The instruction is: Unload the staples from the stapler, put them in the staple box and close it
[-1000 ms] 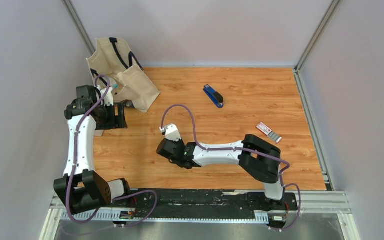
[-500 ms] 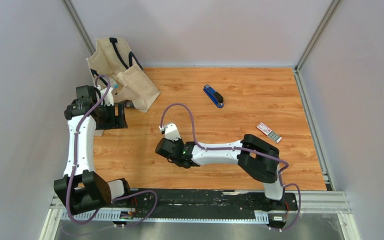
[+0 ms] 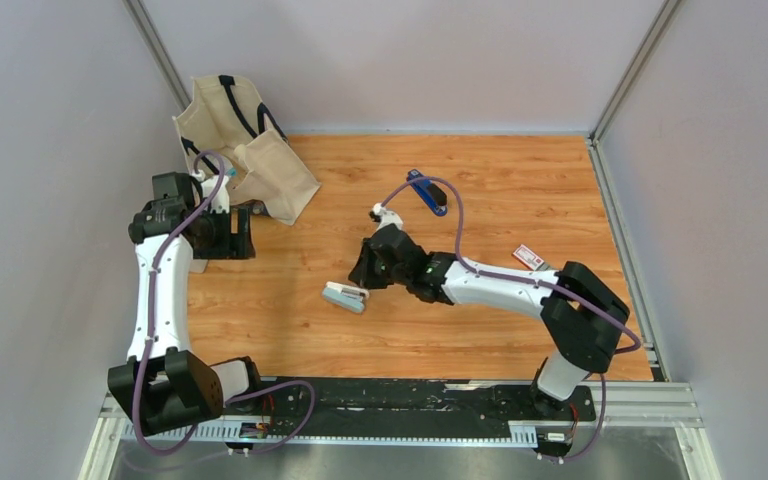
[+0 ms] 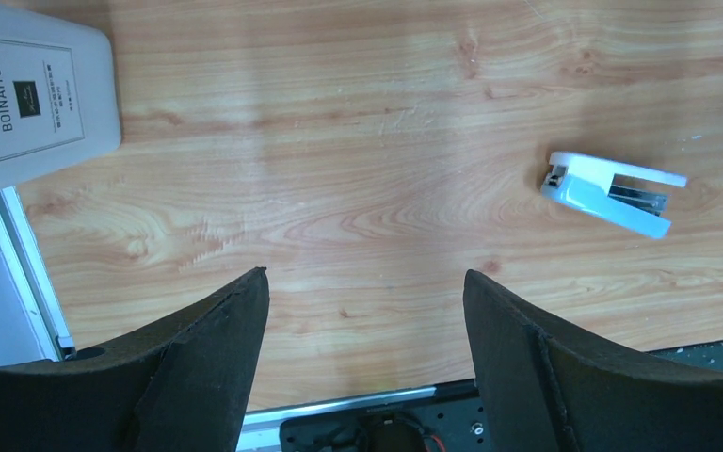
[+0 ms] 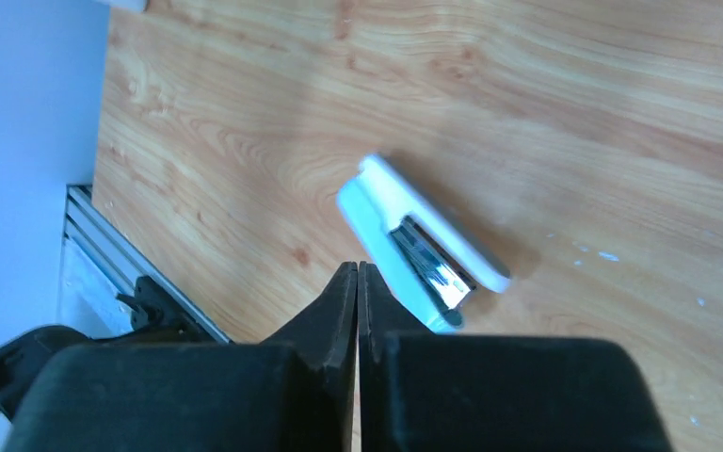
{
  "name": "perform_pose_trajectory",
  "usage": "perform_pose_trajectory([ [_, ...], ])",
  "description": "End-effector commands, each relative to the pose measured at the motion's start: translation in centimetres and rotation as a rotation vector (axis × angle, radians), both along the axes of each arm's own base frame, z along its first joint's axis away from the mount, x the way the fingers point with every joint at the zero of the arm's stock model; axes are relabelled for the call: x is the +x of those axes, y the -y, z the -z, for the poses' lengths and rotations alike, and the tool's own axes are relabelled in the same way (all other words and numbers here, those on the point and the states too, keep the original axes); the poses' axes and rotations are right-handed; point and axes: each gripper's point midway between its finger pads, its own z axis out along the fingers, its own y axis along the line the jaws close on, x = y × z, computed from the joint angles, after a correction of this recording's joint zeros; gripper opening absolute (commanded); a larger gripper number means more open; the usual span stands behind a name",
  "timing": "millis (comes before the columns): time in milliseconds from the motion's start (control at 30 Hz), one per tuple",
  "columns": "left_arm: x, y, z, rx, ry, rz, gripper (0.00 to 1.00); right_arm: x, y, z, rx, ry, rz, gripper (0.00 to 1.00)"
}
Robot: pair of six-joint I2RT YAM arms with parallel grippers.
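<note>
The right gripper (image 5: 358,275) is pressed fully closed, its two black fingers flush against each other with nothing between them. Its tips hover above the level of the stapler (image 5: 421,247) and do not touch it. The left gripper (image 4: 365,277) is spread wide and holds nothing, hanging over bare wood at the left side of the table (image 3: 480,345), well apart from the stapler. The small pale grey stapler lies on the wood near the middle of the table, just left of the right gripper in the top view. Its long axis runs roughly left to right there, tilted slightly down toward the right. In the left wrist view its hinge end is to the left and its two arms gape toward the right, and the right wrist view shows shiny metal inside that mouth. A cream tote bag (image 3: 243,143) stands at the far left corner, a dark blue bar (image 3: 427,192) lies farther back, and a red-and-white box (image 3: 530,258) lies to the right.
</note>
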Motion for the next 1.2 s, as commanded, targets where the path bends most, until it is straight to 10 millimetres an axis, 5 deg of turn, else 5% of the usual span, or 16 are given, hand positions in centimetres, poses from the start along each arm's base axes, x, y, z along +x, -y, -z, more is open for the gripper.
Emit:
perform_pose_trajectory([
  [0, -0.1, 0.4, -0.7, 0.030, 0.046, 0.059, 0.84, -0.8, -1.5, 0.2, 0.222, -0.220, -0.054, 0.02],
  [167, -0.4, 1.0, -0.7, 0.042, 0.047, 0.097, 0.84, 0.3, -0.9, 2.0, 0.151, -0.224, -0.047, 0.13],
  [367, -0.9, 1.7, -0.3, 0.036, 0.030, 0.154, 0.85, 2.1, 2.5, 2.5, -0.177, -0.002, -0.123, 0.67],
  [433, -1.0, 2.6, 0.0, 0.047, 0.023, 0.215, 0.85, 2.6, 4.1, 2.8, -0.245, 0.023, -0.085, 0.76],
  [633, 0.6, 7.8, 1.4, 0.144, 0.007, 0.467, 0.86, 0.8, 8.7, 2.5, -0.230, 0.038, 0.014, 0.82],
  [900, 4.0, 17.2, 6.3, 0.220, -0.178, 0.852, 0.87, -1.8, 14.8, -1.3, -0.147, 0.099, 0.134, 0.90],
  [1033, 5.0, 20.0, 7.9, 0.249, -0.175, 0.942, 0.86, -2.7, 17.8, -2.2, -0.128, 0.134, 0.198, 0.88],
  [1167, 3.9, 22.2, 9.2, 0.236, -0.190, 1.056, 0.80, -3.3, 19.8, -2.9, -0.066, 0.168, 0.257, 0.84],
])
